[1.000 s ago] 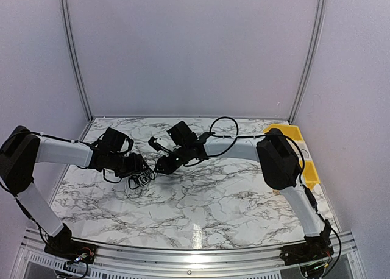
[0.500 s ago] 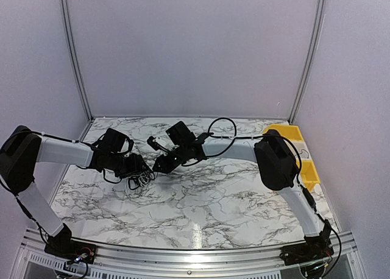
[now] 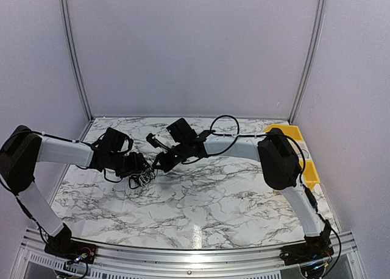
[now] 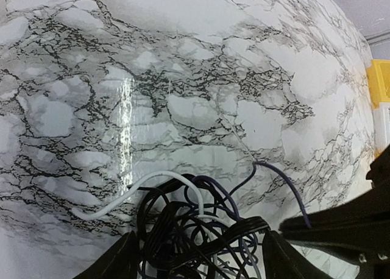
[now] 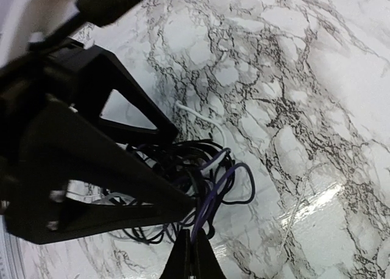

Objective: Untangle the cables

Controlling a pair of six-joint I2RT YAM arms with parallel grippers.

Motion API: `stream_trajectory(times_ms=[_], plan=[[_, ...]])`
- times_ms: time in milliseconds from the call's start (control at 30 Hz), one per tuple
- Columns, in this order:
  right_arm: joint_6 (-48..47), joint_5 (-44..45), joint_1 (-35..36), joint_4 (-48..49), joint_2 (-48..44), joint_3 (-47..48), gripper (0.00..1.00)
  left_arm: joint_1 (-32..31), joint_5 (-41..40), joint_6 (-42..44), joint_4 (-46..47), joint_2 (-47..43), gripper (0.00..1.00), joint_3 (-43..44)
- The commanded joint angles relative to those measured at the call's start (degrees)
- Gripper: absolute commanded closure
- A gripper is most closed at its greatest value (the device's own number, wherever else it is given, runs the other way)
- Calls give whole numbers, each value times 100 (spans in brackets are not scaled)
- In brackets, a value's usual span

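Observation:
The cables (image 3: 142, 178) are a small tangle of black, purple and white wires on the marble table, left of centre. My left gripper (image 3: 139, 167) sits low over the tangle. In the left wrist view its jaws (image 4: 198, 261) stand partly apart with the bundle (image 4: 195, 230) filling the gap, and a white wire (image 4: 122, 194) loops out to the left. My right gripper (image 3: 159, 165) is just to the right of the tangle. In the right wrist view it (image 5: 190, 254) is shut on a purple wire (image 5: 213, 197) that leads back into the bundle (image 5: 177, 163).
Yellow bins (image 3: 291, 133) stand at the table's far right edge, and one shows in the left wrist view (image 4: 381, 78). White walls enclose the back and sides. The left gripper's black body (image 5: 91, 169) fills the left of the right wrist view.
The right wrist has shifted slightly back and left, and has just closed on the purple wire. The left arm and the tangle have hardly moved.

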Motion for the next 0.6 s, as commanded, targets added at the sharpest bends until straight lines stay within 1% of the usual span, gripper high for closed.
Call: stream_trajectory(times_ms=[0, 100, 200, 233, 267, 333, 400, 467, 567], plan=[[-2, -300, -21, 205, -798, -16, 100, 26, 22, -239, 441, 342, 30, 61], [-104, -532, -93, 215, -1196, -21, 100, 26, -69, -329, 556, 497, 33, -10], [-226, -978, -217, 344, -1633, -25, 100, 26, -225, -304, 563, 584, 34, -84], [-281, -1168, -256, 353, -1742, 24, 100, 26, -274, -290, 556, 608, 35, -102], [-398, -1674, -302, 347, -1839, 101, 100, 26, -295, -280, 560, 635, 35, -114], [-1064, -2590, -356, 68, -1982, 358, 100, 26, -295, -237, 570, 680, 36, -128], [-1420, -2873, -367, -340, -2051, 738, 100, 26, -340, -224, 579, 708, 37, -162], [-1572, -3099, -400, -516, -2167, 975, 100, 26, -387, -194, 579, 728, 37, -189], [-1929, -3250, -408, -910, -2356, 1263, 100, 26, -457, -131, 527, 777, 38, -203]])
